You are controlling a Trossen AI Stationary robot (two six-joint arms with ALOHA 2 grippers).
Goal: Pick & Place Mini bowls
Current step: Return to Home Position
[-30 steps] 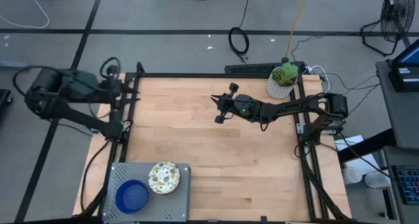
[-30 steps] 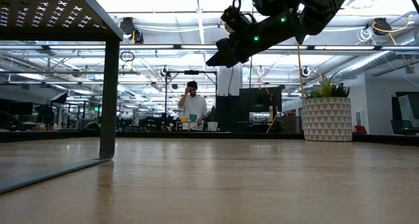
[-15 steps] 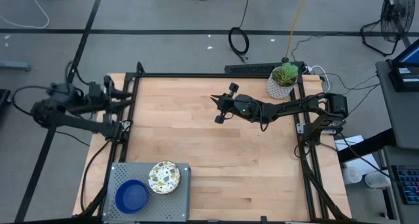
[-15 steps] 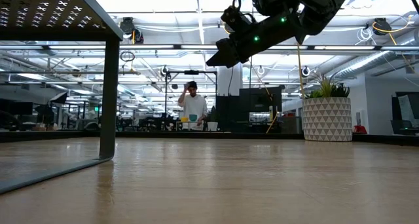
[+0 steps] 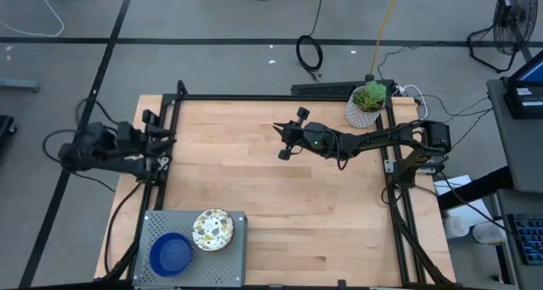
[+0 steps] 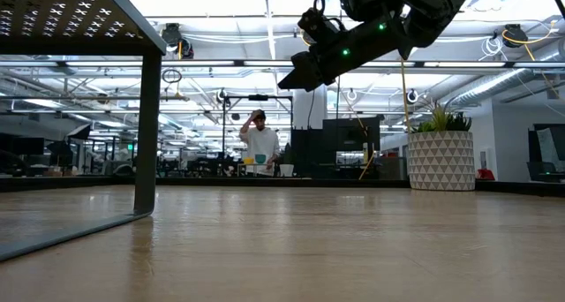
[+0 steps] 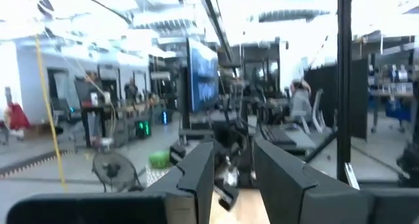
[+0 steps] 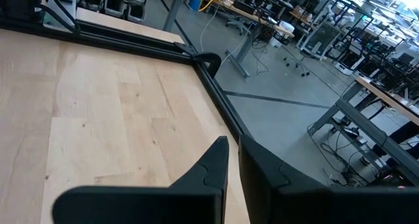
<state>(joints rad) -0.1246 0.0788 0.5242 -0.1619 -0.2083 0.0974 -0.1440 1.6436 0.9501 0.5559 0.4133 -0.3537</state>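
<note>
Two mini bowls show in the high view, a deep blue one [image 5: 171, 253] and a cream speckled one [image 5: 213, 229]. They sit side by side on a grey perforated stand [image 5: 153, 226] at the table's near left corner. Whether more bowls are stacked under them I cannot tell. My left gripper [image 5: 165, 137] [image 7: 234, 149] is open at the table's left edge, far from the bowls. My right gripper [image 5: 278, 131] [image 6: 287, 79] [image 8: 234, 140] is shut and hangs high over the table's middle toward the far side, holding nothing.
A white pot with a green plant [image 5: 366, 103] [image 6: 440, 156] stands at the far right corner. The grey stand's top [image 6: 53, 11] and leg [image 6: 146, 134] rise on the left of the low view. Black frame rails [image 5: 254, 97] border the table. A person [image 6: 260, 143] stands far behind the table.
My left arm has swung along the table's left edge toward the near edge, its gripper shifting that way. My right arm and the bowls have kept still.
</note>
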